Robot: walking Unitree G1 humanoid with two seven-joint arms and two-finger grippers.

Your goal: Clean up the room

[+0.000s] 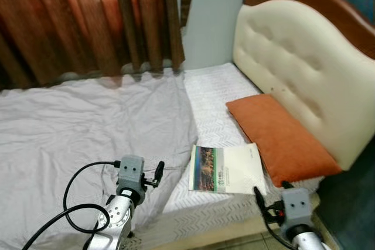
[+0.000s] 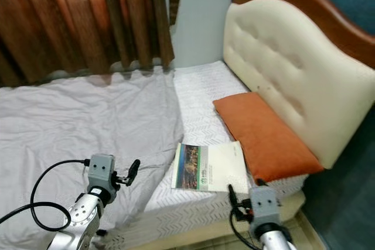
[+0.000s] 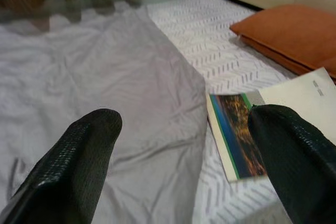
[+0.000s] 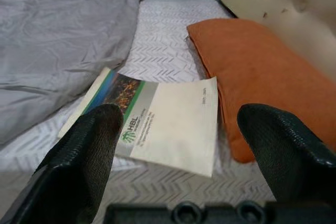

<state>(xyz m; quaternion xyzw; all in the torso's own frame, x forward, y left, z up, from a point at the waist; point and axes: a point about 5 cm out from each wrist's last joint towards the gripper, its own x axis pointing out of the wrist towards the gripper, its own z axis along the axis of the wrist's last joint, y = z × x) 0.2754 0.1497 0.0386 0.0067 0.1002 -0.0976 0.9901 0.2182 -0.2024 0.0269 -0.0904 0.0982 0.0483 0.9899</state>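
A booklet (image 1: pixel 225 169) with a white cover and a green-edged photo lies flat on the white patterned mattress (image 1: pixel 214 95), close to the bed's front edge. Just right of it, an orange pillow (image 1: pixel 281 136) rests against the cream headboard (image 1: pixel 299 57). A crumpled grey blanket (image 1: pixel 88 127) covers the bed's left part. My left gripper (image 3: pixel 184 171) is open and empty, low over the blanket's edge, left of the booklet (image 3: pixel 239 137). My right gripper (image 4: pixel 178 145) is open and empty near the bed's front edge, facing the booklet (image 4: pixel 157 121) and pillow (image 4: pixel 257 72).
Brown curtains (image 1: pixel 88 21) hang behind the bed on the left. A pale wall (image 1: pixel 211 16) meets the wood-framed headboard at the back corner. A dark blue wall (image 1: pixel 351 203) runs along the right. A strip of floor (image 1: pixel 234 243) shows below the bed edge.
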